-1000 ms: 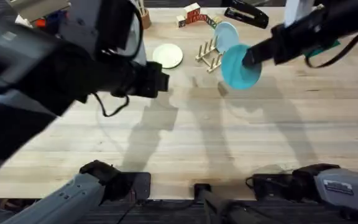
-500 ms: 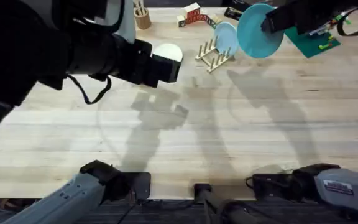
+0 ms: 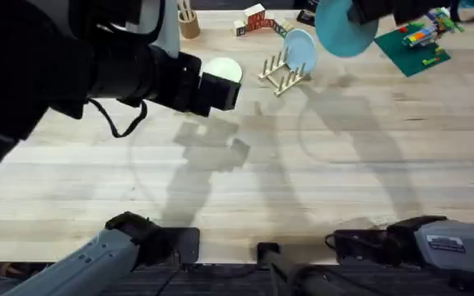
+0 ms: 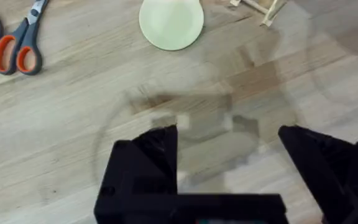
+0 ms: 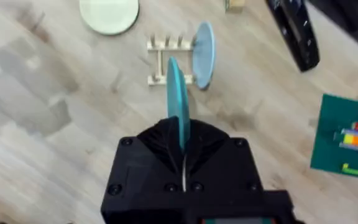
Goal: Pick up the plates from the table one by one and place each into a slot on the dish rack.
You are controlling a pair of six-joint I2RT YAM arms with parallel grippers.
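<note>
Overhead view: right claw point(image 3: 360, 12) pinching the turquoise plate point(image 3: 340, 29) by its rim, held high beyond the dish rack point(image 3: 280, 72).
Rack: pale blue plate point(image 5: 204, 55) occupies one end slot.
Cream plate point(image 3: 222, 70): flat on counter point(image 3: 303, 181), near left claw point(image 4: 229, 140), which is spread and empty.
My plan: keep turquoise plate edge-on, align with a free slot, lower slowly between pegs.

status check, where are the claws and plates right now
Right claw shut on turquoise plate, held above the dish rack. Left claw open, empty, over bare table. Cream plate flat on table. Light-blue plate already in rack.
</note>
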